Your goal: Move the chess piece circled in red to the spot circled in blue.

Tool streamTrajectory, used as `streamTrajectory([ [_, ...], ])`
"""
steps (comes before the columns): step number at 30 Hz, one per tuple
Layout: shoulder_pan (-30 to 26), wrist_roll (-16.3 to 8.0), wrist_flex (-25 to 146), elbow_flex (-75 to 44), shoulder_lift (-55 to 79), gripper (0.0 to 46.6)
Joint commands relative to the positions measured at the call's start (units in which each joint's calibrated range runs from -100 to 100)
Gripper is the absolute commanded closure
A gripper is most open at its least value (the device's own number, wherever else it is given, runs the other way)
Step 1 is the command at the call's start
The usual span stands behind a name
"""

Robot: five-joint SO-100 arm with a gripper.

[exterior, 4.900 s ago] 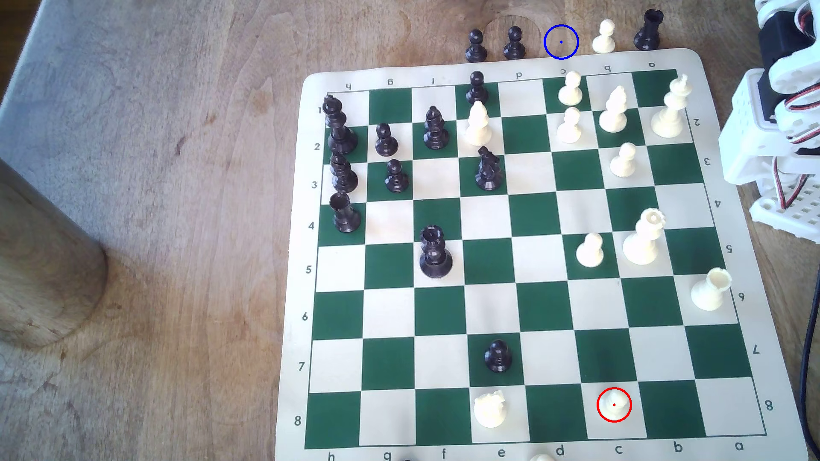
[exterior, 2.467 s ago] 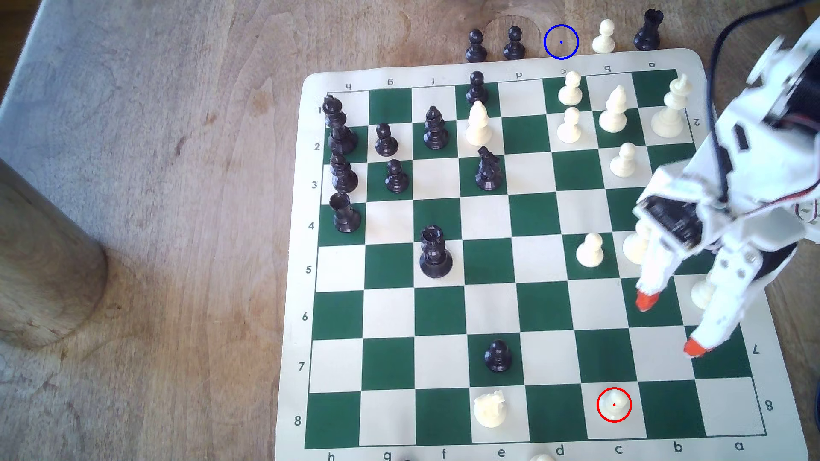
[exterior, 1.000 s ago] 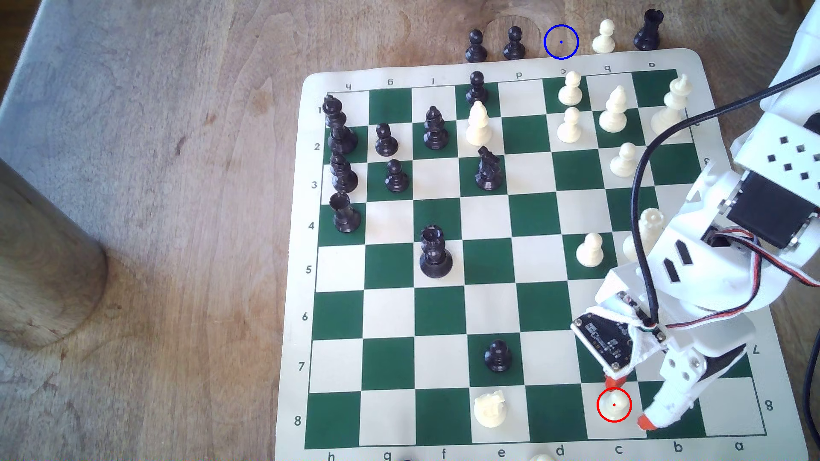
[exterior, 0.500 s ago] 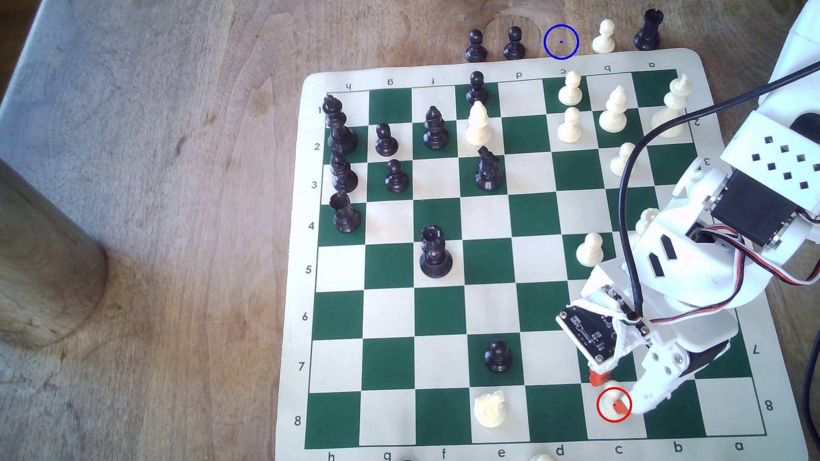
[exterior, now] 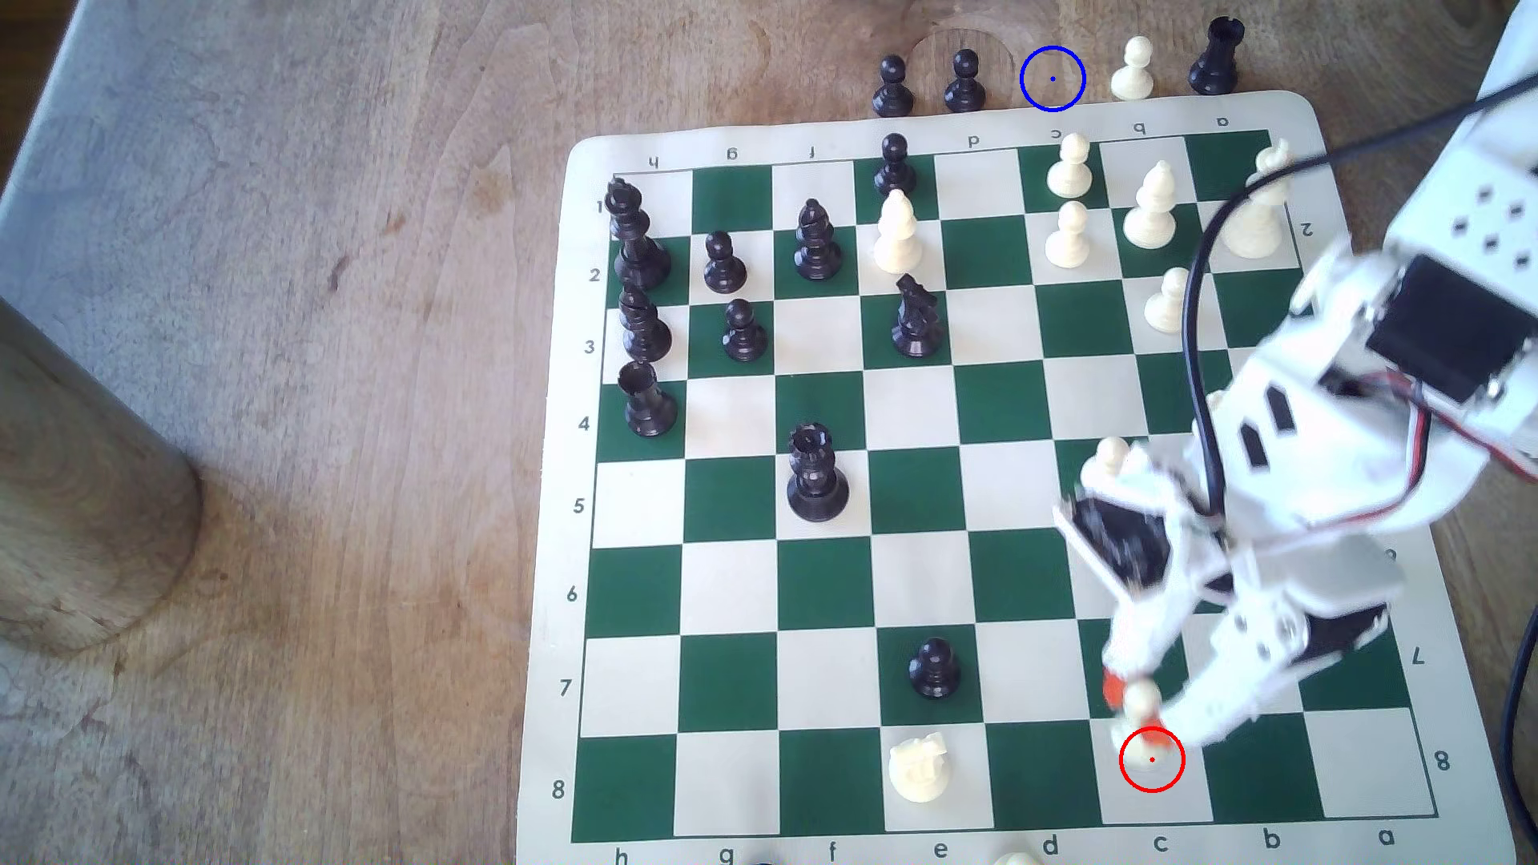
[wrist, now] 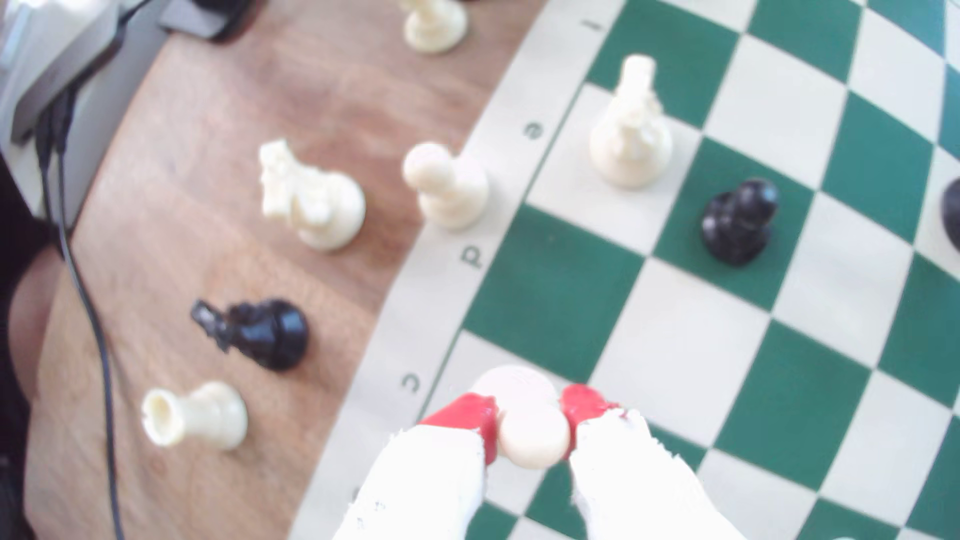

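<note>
My gripper (wrist: 530, 423) clamps the pawn's (wrist: 532, 431) head above the c8 square. Risks I foresee: the round head slipping free, or clipping cream pieces en route to the blue-ringed spot (exterior: 1052, 79).

Board (exterior: 1373, 466) margins: a–h, 1–8.

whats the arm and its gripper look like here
The arm is white printed plastic with dark slots and small square holes, black servo blocks, a dark circuit board near the wrist, one black cable and red-white-black wires. The gripper has two white fingers with ragged white wrapping and red-orange tips.
</note>
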Motion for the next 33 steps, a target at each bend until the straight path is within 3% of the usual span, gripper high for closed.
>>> streamTrajectory([
  [1,4.6,-0.5,6.7,-4.0,-17.7,43.5],
  [4,8.0,-0.6,10.2,-4.4,-24.0,43.5],
  [10,20.4,-1.2,17.2,-5.4,-32.5,43.6],
  [25,48.0,0.0,30.0,-5.9,-38.9,43.8],
  [33,61.3,0.7,26.4,-0.1,-37.3,44.0],
])
